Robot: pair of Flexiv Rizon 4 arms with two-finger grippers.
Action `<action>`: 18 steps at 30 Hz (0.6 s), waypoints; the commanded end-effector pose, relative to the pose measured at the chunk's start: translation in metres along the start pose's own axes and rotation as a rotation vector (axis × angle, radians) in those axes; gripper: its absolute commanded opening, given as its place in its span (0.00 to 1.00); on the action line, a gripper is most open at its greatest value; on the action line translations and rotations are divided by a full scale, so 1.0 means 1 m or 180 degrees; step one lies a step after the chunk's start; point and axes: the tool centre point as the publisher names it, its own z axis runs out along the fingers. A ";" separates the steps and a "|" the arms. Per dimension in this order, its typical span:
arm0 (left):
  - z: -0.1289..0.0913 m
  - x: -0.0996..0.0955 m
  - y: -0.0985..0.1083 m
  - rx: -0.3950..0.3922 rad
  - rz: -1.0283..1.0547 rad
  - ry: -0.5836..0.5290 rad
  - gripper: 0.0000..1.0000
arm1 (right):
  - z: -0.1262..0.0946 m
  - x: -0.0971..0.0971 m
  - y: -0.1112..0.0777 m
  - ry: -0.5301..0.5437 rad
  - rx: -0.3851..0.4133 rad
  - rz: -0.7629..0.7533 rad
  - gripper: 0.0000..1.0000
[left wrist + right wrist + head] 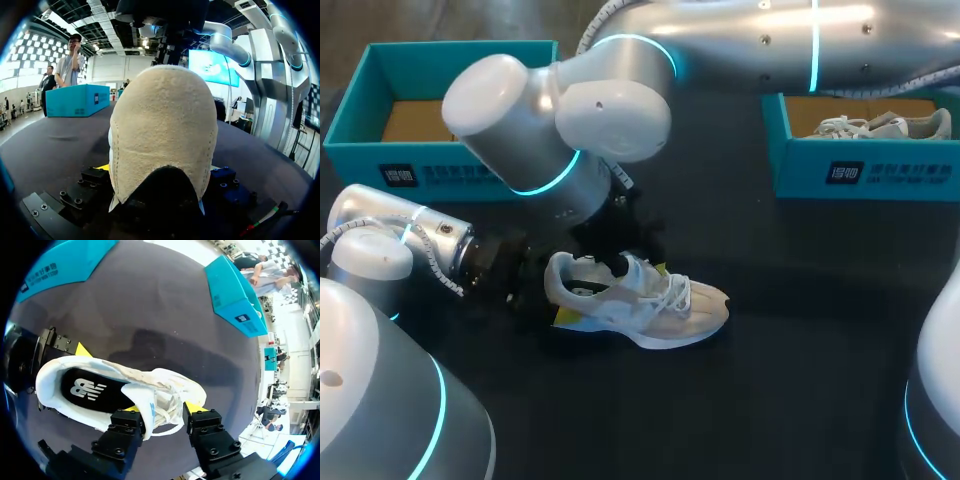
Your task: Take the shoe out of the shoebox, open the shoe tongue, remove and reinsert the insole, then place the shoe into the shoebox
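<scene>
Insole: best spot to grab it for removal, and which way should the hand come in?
Probably the heel end of the insole, coming from above through the collar. The shoe stands upright on its sole, so the opening faces up and that end lies exposed. The forefoot part is hidden under the tongue and laces.

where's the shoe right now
In the head view the shoe sits upright on the table, just left of middle, outside the left shoebox, its heel in the left gripper and the right gripper over its tongue.

Left gripper (pixel 160 175) clamped — right gripper (pixel 162 410) close alongside.
</scene>
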 end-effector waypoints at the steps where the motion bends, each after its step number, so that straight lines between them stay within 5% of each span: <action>1: 0.000 0.001 0.002 -0.0003 -0.0001 -0.0005 0.00 | -0.003 0.001 -0.008 0.0003 -0.0021 0.3187 0.24; 3: 0.000 0.001 0.002 -0.0003 -0.0001 -0.0005 0.00 | -0.003 0.002 -0.010 0.0024 0.0022 0.3200 0.00; 13: 0.000 0.001 0.002 -0.0003 -0.0001 -0.0005 0.00 | 0.003 -0.009 -0.015 0.0363 0.0196 0.3141 0.00; 18: 0.000 0.001 0.002 -0.0003 -0.0001 -0.0005 0.00 | 0.019 -0.027 -0.015 0.0859 0.0295 0.3059 0.00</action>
